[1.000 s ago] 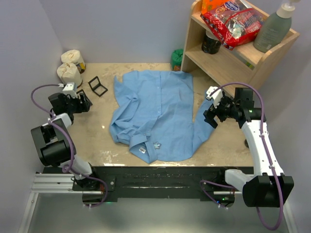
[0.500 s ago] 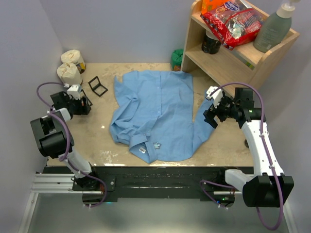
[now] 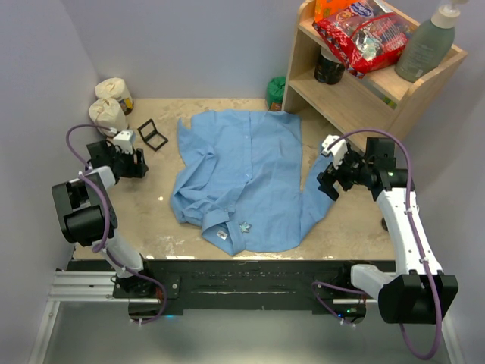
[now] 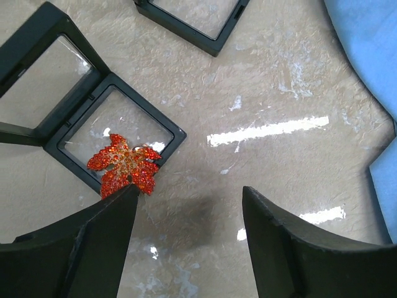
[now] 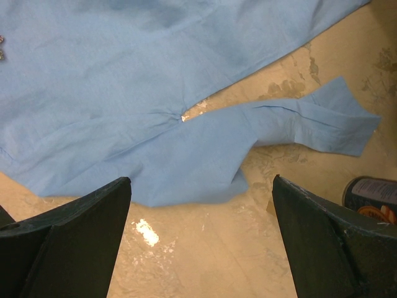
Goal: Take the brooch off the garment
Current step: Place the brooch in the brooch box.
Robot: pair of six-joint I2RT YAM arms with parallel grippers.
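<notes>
Top external view: nearest the arm bases, the garment (image 3: 242,167) is lying spread flat on the table (image 3: 148,220). Its collar is pointing toward the bottom edge of the frame, and a small silvery ornament (image 3: 245,225) is sitting on the cloth just right of the white label (image 3: 220,234). At right of centre, the right gripper (image 3: 327,182) is hovering over the edge of the sleeve, its jaws spread wide with nothing between them. At the left of the frame, well apart from the shirt, the left gripper (image 3: 135,161) is hanging low over the table, jaws parted and holding nothing. In the left wrist view, the orange leaf-shaped brooch (image 4: 124,169) is lying off the garment, overlapping the rim of a black display case (image 4: 151,110). It is just beside the lower-left finger's tip; whether they are touching is not clear. Farther back, two cloth bundles (image 3: 108,114) are standing at upper left. A wooden shelf (image 3: 341,98) at upper right is carrying a red snack bag (image 3: 362,34).
</notes>
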